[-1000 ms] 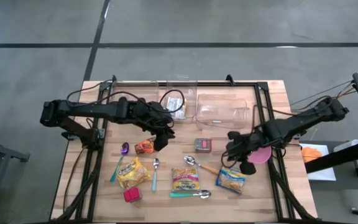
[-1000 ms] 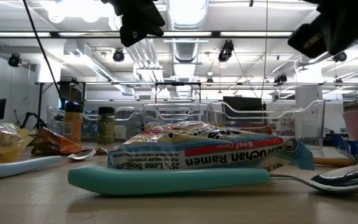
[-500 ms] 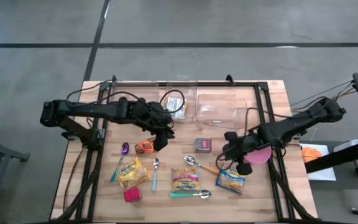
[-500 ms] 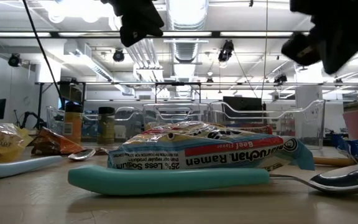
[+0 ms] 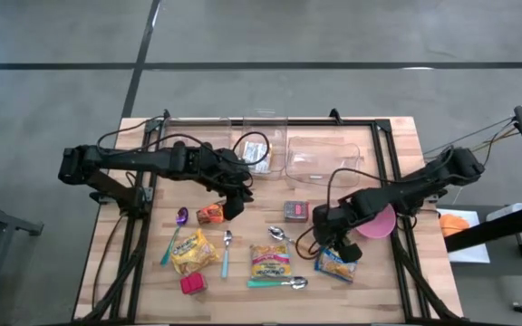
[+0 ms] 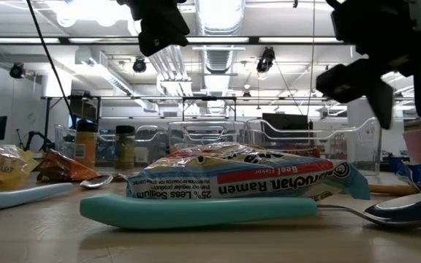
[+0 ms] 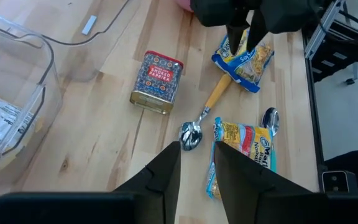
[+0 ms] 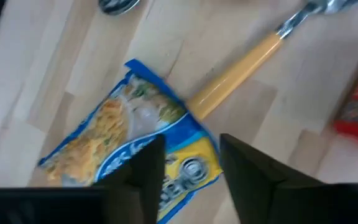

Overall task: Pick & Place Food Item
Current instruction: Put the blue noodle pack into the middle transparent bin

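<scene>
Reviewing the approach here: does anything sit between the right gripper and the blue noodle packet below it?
Nothing visible does. The right gripper, fingers parted, hangs directly over the blue noodle packet. The yellow-handled spoon only borders the packet's edge, clear of the gap.

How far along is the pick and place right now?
Done: one white packet already lies in the middle clear bin. In hand: nothing yet; the right gripper hangs open over the blue noodle packet, fingers astride it in its wrist view. The left gripper waits, empty, beside the orange snack bag. Left: grasping the blue packet and carrying it to a bin; the right clear bin looks empty.
</scene>
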{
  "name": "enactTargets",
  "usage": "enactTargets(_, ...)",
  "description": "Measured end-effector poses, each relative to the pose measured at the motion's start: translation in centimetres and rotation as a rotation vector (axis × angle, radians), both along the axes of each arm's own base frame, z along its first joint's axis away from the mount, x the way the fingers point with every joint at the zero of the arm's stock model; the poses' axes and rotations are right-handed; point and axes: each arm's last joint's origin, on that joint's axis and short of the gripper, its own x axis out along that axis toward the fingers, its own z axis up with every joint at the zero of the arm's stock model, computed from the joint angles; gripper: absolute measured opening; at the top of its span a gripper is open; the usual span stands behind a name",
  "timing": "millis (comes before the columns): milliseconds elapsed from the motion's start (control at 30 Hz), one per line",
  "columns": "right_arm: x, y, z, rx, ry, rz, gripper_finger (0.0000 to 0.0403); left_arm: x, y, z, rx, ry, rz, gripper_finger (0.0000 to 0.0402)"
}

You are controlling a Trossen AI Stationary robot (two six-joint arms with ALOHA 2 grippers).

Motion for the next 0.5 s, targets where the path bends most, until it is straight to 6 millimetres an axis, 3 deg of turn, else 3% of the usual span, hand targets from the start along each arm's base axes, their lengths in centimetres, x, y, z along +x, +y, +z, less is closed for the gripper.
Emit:
enactTargets(233, 1.2, 0.3, -0.8, -0.058, 0.017, 0.051, 0.0236, 0.0, 0.0, 0.0, 0.0, 0.007, 0.0, 0.0105)
enactTargets(500, 1.3, 0.2, -2.7, -0.075, 0.111, 0.098, 0.0248, 0.0, 0.0, 0.0, -0.003, 0.007, -0.002, 0.0105)
